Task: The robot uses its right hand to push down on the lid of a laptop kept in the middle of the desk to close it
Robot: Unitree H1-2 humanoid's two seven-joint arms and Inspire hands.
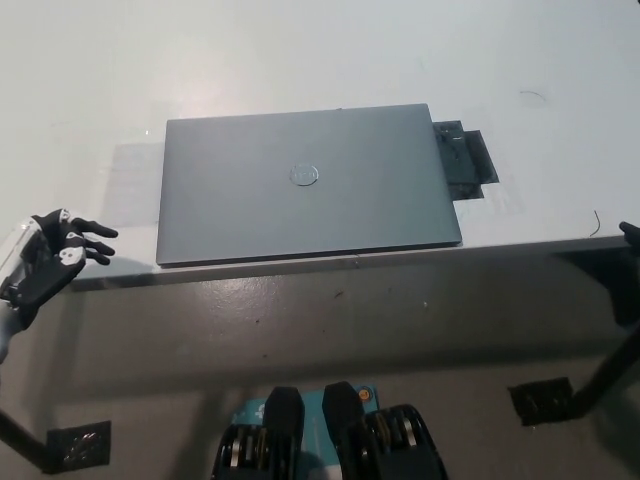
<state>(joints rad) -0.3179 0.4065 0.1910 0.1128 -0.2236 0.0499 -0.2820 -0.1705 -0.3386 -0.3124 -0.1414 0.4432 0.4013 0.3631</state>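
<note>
The grey laptop (pixel 305 185) lies in the middle of the white desk (pixel 300 50) with its lid flat down, a round logo on top. Its front edge runs close to the desk's near edge. My black left hand (pixel 50 260) rests at the lower left, just off the desk's near left corner, fingers apart and holding nothing. Of my black right hand (pixel 631 232) only a small tip shows at the picture's right edge, level with the desk's near right corner and well clear of the laptop.
A dark flat piece (pixel 465 162) lies against the laptop's right side. The desk's near edge (pixel 330 265) crosses the picture, with grey floor below it. Black desk feet (pixel 78 445) (pixel 545 400) stand on the floor.
</note>
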